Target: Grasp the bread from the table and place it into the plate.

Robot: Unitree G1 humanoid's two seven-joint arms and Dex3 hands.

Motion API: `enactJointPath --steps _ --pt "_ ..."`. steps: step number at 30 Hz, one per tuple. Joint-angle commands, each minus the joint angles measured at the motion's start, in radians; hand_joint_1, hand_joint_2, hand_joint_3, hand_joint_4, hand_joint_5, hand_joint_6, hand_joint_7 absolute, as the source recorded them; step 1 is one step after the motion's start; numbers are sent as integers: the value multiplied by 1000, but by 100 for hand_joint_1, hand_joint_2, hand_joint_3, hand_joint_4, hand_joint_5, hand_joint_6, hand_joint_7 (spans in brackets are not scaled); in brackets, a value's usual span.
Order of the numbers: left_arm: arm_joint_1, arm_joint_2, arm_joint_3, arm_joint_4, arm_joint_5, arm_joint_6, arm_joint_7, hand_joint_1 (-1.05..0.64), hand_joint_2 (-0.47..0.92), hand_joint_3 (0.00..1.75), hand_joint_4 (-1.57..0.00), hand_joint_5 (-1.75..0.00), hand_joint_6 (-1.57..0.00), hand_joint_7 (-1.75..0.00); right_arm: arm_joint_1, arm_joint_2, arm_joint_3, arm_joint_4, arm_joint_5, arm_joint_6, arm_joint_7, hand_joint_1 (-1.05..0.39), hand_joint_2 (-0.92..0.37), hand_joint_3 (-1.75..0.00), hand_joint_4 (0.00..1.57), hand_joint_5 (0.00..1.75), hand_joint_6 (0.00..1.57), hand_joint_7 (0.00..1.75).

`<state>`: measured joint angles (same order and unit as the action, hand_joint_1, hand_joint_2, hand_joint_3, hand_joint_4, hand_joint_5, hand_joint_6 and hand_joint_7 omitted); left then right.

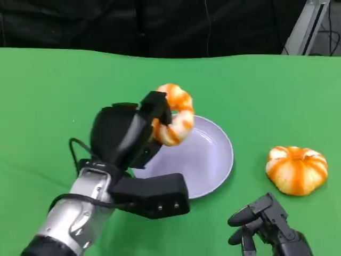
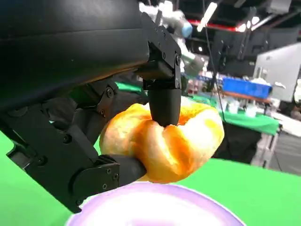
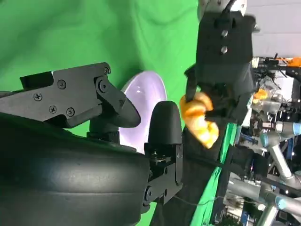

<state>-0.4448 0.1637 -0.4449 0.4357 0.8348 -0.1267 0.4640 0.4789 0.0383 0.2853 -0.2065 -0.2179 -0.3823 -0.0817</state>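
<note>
Currently at the transport step: left hand [image 1: 125, 133] grips ring-shaped bread [image 1: 175, 113], raised over far-left rim of lavender plate [image 1: 213, 165]. Next: lower over plate centre, then release. Right hand [image 1: 266, 221] idle, near right, fingers loosely apart, holding nothing.

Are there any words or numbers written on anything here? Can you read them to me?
No, none can be read.
The bread held by the left robot hand, the second bread on the table and the plate carry no writing.
The right robot hand shows no label either.
The blue bin and shelves far behind are too blurred to read.
</note>
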Motion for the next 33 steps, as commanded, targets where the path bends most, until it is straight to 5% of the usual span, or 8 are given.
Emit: enactJointPath --steps 1,9,13,19,20,21,23,33 --pt "-57 -14 -25 54 3 -11 -8 -25 38 115 -88 -175 -67 -175 7 3 3 -9 -4 -3 -14 -4 -92 -98 23 175 11 175" --pt "-129 -57 -62 168 -22 -18 -62 -26 50 91 -86 -175 -65 -175 18 8 19 -25 5 11 -14 -3 -92 -100 21 175 10 175" --pt "-134 -61 -65 165 -32 4 -126 -31 65 69 -70 -175 -71 -117 22 10 23 -32 5 19 -15 -5 -92 -100 21 175 10 175" --pt "-132 -62 -61 160 -30 6 -135 -31 67 65 -68 -175 -73 -112 23 10 24 -34 5 22 -15 -5 -92 -100 21 175 10 175" --pt "-135 -54 -77 137 -20 47 -224 -38 70 60 -58 -160 -62 -101 25 11 27 -36 8 21 -14 -4 -92 -100 20 175 10 175" --pt "-135 -47 -88 118 -13 80 -294 -52 81 40 -43 -117 -44 -70 27 11 29 -37 10 21 -14 -4 -92 -100 20 175 9 175" --pt "-133 -40 -101 85 -6 124 -377 -63 90 23 -36 -73 -35 -36 29 12 32 -39 13 20 -13 -4 -92 -100 19 175 9 175" --pt "-124 -32 -111 43 -10 161 -412 -66 92 18 -35 -59 -34 -24 30 10 33 -41 13 22 -14 -4 -92 -100 19 175 9 175"
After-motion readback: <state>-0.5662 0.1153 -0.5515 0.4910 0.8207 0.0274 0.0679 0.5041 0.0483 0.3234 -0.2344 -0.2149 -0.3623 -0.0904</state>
